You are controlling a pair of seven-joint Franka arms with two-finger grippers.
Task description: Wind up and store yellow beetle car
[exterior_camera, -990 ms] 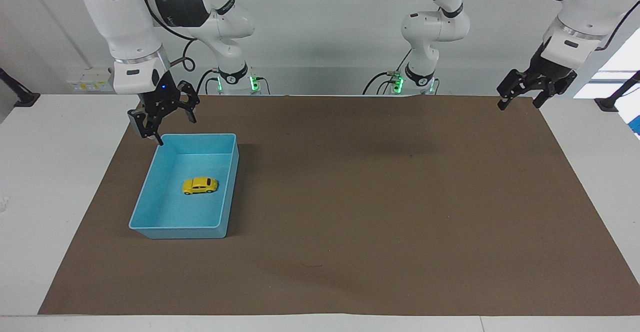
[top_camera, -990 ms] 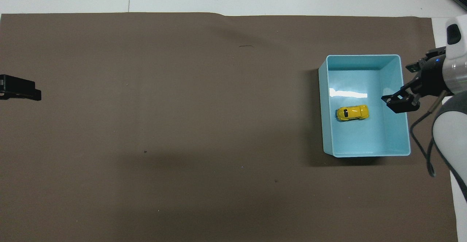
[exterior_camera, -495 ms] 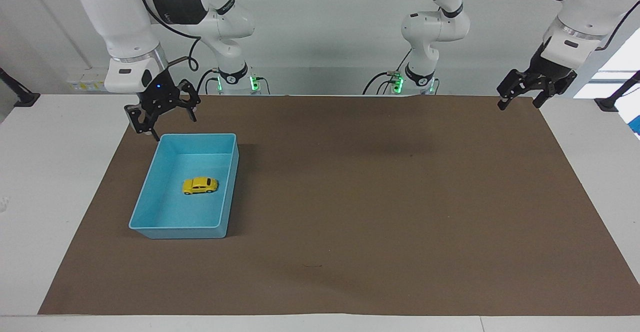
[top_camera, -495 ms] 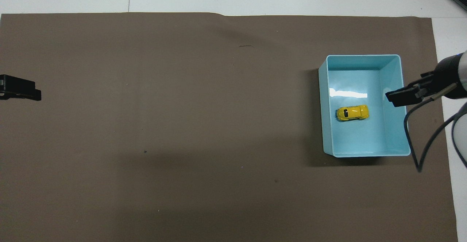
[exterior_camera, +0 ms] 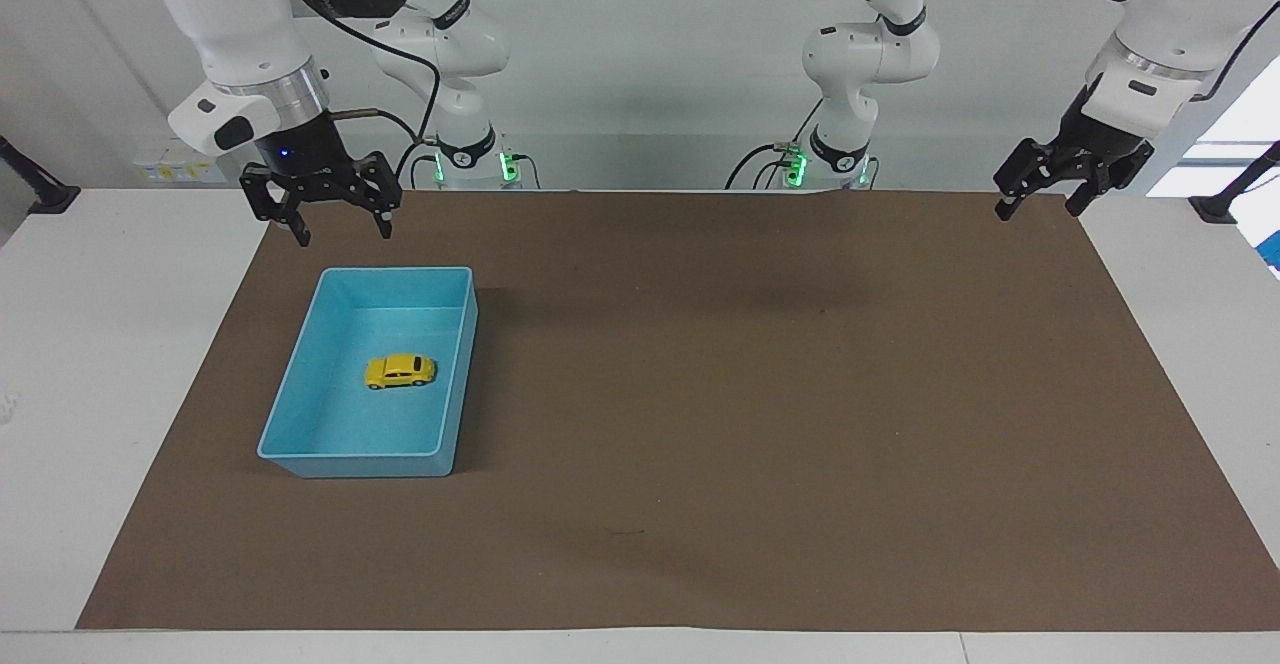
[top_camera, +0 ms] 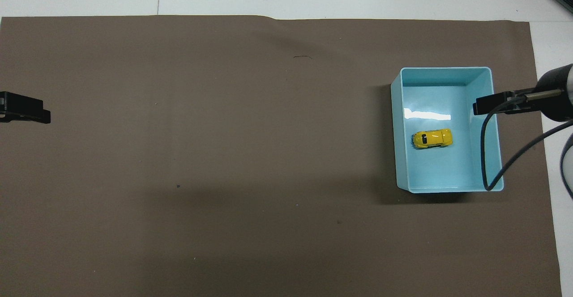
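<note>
The yellow beetle car (exterior_camera: 400, 371) (top_camera: 432, 138) rests on its wheels on the floor of the blue bin (exterior_camera: 350, 465) (top_camera: 398, 131), near the bin's middle. Nothing touches it. My right gripper (exterior_camera: 343, 231) (top_camera: 482, 106) hangs open and empty in the air, high over the bin's long side nearest the right arm, fingers pointing down. My left gripper (exterior_camera: 1037, 207) (top_camera: 31, 112) waits open and empty over the mat's edge at the left arm's end of the table.
A brown mat (exterior_camera: 750, 394) covers most of the white table (exterior_camera: 110, 344). The bin stands on it toward the right arm's end. A dark cable (top_camera: 484, 154) loops down from the right wrist over the bin's edge in the overhead view.
My right gripper has risen a little and turned square to the table. The car, the bin and the left arm have not moved.
</note>
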